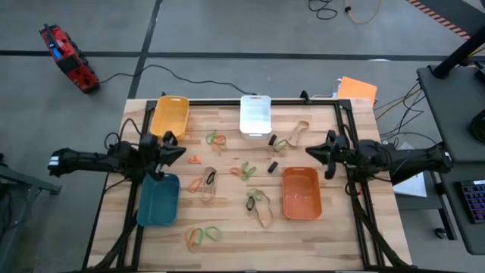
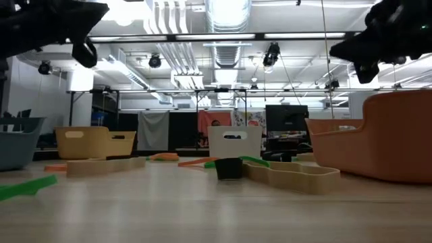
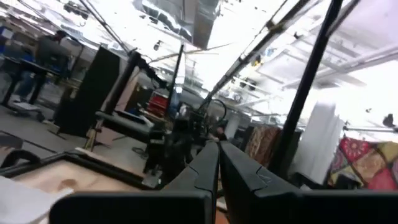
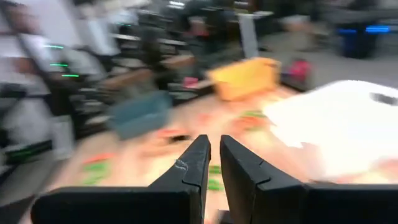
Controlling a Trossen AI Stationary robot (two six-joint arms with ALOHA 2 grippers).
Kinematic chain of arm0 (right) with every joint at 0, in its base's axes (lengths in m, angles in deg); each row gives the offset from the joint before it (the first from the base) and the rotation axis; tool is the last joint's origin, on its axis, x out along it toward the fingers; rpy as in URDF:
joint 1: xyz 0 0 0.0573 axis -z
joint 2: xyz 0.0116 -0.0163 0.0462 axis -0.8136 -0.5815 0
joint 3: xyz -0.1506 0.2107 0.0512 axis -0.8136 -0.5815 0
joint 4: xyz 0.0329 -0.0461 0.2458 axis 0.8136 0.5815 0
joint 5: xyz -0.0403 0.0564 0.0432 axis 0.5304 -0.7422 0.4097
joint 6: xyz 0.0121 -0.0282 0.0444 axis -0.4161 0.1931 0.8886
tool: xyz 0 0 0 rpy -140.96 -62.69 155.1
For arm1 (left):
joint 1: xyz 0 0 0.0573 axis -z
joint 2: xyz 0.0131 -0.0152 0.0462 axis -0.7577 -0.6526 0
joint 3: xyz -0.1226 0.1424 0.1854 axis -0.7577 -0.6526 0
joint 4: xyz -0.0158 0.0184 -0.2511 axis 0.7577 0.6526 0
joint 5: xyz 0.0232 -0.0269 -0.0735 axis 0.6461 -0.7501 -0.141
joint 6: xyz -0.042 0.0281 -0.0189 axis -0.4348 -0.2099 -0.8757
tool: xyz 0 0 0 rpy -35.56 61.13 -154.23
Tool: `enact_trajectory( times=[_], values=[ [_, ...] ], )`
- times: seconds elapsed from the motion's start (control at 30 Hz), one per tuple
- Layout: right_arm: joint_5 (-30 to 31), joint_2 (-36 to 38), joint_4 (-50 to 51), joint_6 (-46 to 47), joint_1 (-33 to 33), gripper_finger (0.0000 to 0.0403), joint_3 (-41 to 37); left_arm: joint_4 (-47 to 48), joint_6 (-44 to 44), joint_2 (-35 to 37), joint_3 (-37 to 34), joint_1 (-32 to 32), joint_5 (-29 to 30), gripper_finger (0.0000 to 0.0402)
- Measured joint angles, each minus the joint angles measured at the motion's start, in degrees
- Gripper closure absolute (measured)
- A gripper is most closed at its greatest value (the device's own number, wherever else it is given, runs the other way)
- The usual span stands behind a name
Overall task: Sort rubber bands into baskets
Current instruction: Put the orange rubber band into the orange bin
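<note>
Judging from how things lay, the sorting had barely begun, if at all. Largest first, the wooden worktop carried everything, and nearly all the bands were scattered over its middle. Both dark arms hung above it at mid-height: the left gripper over the gap between the yellow basket and the teal basket, its fingers pressed together on nothing, and the right gripper just above the orange basket, its fingers nearly closed with only a narrow slit between them and, as far as the wrist view showed, nothing in that slit. The white basket sat at the far edge. All four baskets looked empty from above, though a thin band inside one could have escaped notice. Smallest were the rubber bands themselves: a green and orange pair near the white basket, a tan loop beside it, more green and orange ones at centre, tan ones lower down, another cluster near the front edge, and two small black pieces between. Practically every band appeared to need moving.
</note>
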Motion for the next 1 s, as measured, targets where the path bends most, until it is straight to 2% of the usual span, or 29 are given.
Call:
enact_trajectory(
  times=[0.07,0.27,0.4,0.63,0.8,1.0],
  values=[
    [3.37,-2.4,1.94,1.61,0.04,0.0369,1.74,0.39,-1.19,-2.14,2.16,0.28,0.01,0.0402],
    [2.87,-11.25,3.53,0.66,0.02,0.0369,7.83,1.44,-0.1,-12.13,8.27,2.44,0.0,0.0402],
    [2.91,-18.14,5.01,-2.77,0.02,0.0369,13.2,8.4,2.47,-16.9,13.17,2.64,0.1,0.0402],
    [2.85,-29.68,9.88,-5.23,1.03,0.0369,23.19,28.1,5.44,-20.75,22.08,2.64,1.06,0.0402],
    [2.7,-37.91,11.38,-9.46,1.03,0.0369,28.73,32.37,7.01,-22.59,24.41,2.64,1.14,0.0402],
    [1.6,-45.66,11.05,-10.44,1.03,0.0369,33.0,37.75,13.41,-24.59,25.21,2.64,0.7,0.0402]
  ],
)
